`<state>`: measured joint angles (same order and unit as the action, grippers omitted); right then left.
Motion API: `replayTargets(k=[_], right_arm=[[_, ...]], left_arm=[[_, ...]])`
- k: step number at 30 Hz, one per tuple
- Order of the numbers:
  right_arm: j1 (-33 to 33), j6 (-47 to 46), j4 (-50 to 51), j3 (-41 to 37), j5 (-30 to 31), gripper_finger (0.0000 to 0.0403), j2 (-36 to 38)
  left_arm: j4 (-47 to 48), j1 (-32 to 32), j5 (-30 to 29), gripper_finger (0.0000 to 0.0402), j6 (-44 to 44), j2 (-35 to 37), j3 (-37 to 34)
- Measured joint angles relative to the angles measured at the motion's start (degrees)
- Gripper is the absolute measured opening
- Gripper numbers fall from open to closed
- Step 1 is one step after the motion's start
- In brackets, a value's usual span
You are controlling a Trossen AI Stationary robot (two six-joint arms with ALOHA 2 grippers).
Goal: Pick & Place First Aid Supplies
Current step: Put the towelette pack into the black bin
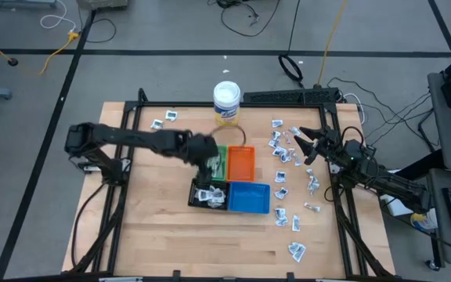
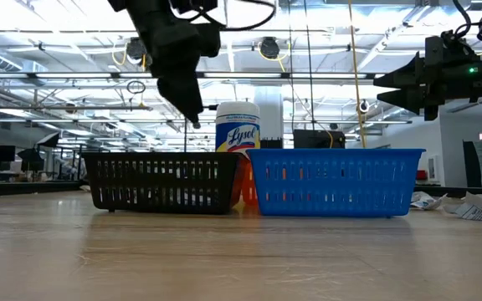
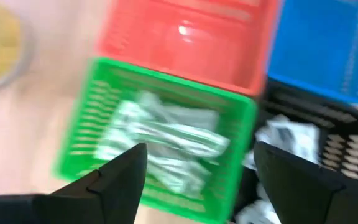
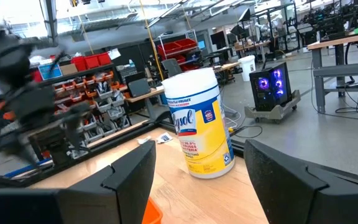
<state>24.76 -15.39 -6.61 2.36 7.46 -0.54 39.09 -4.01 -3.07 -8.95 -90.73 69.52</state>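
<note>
My left gripper hangs open and empty above the green tray, which holds slim pale wrapped strips. White packets lie in the black tray beside it. In the low view the left gripper is well above the tray rims. Many small white-grey packets lie scattered on the table's right part. My right gripper is open, raised over those packets and pointing toward the tub.
Orange tray and blue tray stand against the green and black ones at mid-table. The white-lidded, yellow-labelled tub stands near the far edge. A few packets lie far left. Bare wood shows on the near left of the table.
</note>
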Motion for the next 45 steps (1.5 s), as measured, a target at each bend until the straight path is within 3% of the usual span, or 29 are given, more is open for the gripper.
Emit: replayTargets(k=[15, 25, 35, 45], right_arm=[[0.0, 0.0, 0.0, 0.0, 0.0, 0.0242, 0.0], [0.0, 0.0, 0.0, 0.0, 0.0, 0.0242, 0.0], [0.0, 0.0, 0.0, 0.0, 0.0, 0.0242, 0.0], [0.0, 0.0, 0.0, 0.0, 0.0, 0.0243, 0.0]], left_arm=[[-0.1, -30.2, 0.0, 0.0298, -3.2, 2.7, 0.0], [-0.1, -46.4, 0.0, 0.0298, -5.0, 2.7, 0.0], [1.6, -55.3, 0.0, 0.0293, -1.8, 2.6, 0.0], [4.6, -56.0, 0.2, 0.0294, -1.7, -4.6, 0.0]])
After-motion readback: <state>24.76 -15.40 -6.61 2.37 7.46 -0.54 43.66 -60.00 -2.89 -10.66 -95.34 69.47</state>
